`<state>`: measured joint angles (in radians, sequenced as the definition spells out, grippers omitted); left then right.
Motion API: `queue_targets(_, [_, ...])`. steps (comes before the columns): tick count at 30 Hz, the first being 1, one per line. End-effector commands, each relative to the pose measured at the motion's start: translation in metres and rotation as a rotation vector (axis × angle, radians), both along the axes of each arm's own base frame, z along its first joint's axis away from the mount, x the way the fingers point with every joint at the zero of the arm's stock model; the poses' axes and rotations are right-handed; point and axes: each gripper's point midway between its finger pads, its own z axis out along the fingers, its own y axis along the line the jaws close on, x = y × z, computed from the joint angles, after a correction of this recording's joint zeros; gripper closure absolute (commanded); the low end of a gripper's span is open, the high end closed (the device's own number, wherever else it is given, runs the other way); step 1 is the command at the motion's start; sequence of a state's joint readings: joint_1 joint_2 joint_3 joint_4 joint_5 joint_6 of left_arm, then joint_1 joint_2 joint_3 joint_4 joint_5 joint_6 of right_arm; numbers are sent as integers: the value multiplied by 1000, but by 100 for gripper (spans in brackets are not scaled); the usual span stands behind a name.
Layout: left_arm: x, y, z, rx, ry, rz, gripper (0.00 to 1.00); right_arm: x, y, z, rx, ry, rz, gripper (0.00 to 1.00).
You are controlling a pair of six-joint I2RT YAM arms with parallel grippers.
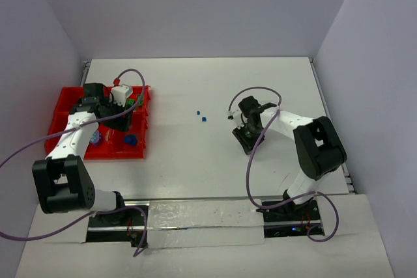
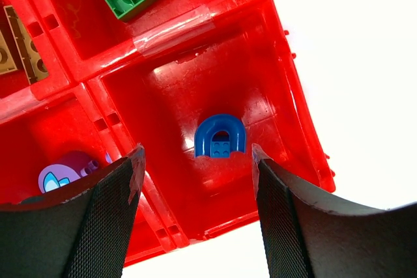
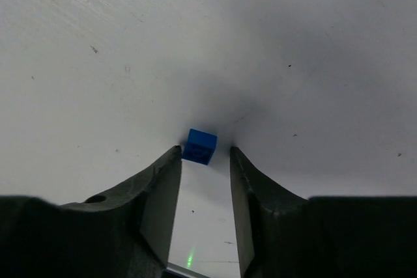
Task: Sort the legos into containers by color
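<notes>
Mostly white table (image 1: pixel 215 161), lavender walls (image 1: pixel 195 11)

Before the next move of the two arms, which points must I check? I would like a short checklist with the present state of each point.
1. Left claw open and empty: ok.
2. Blue arch lies inside a compartment of the red bin, below the left claw: ok.
3. Small blue cube sits between the tips of the right claw: ok.
4. Right claw shut on the cube: not ok, there is a gap on one side.
5. Cube lifted off the table: cannot tell.
6. All blue pieces sorted: not ok, tiny blue bits lie on the table outside the bin.
</notes>
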<state>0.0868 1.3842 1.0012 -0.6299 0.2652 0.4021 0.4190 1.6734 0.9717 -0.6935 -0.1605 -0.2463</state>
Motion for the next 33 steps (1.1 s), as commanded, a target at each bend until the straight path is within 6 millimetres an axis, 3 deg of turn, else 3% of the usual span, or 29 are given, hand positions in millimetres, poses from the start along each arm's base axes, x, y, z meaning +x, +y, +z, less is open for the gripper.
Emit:
queue_targets(1, [16,-1,24,-3,-102,5,27,5,6,-6,-20,-11,-1,60])
queue_targets(3, [17,0,26,-1,-111,9,27,4,7,-7,-24,-9,8,65])
queue_targets(7, [18,-3,34,-10,-136,1,27,4,10,-5,-19,-16,13,93])
queue_targets(9, [18,-16,44,-68,-166,-46,25,5,18,2,25,-20,12,100])
queue_targets(14, [10,-60,76,-280,-259,-194,16,15,54,43,272,-28,32,100])
queue_targets(16, [5,-87,103,-404,-341,-291,12,16,88,84,509,1,97,100])
queue_targets(22, [-18,-150,131,-635,-380,-474,14,-3,147,173,982,160,294,100])
queue_targets(27, [-26,-187,143,-733,-359,-527,17,-10,168,203,1189,327,333,100])
queue_targets(29, [-34,-201,144,-729,-340,-574,18,-13,173,210,1240,356,374,100])
queue_targets(30, [-36,-208,147,-701,-366,-627,19,-22,173,206,1236,464,326,100])
queue_targets(31, [-46,-217,143,-693,-344,-673,20,-18,179,215,1296,361,452,100])
queue_targets(33, [-59,-228,141,-662,-351,-772,23,-29,182,211,1291,556,316,100])
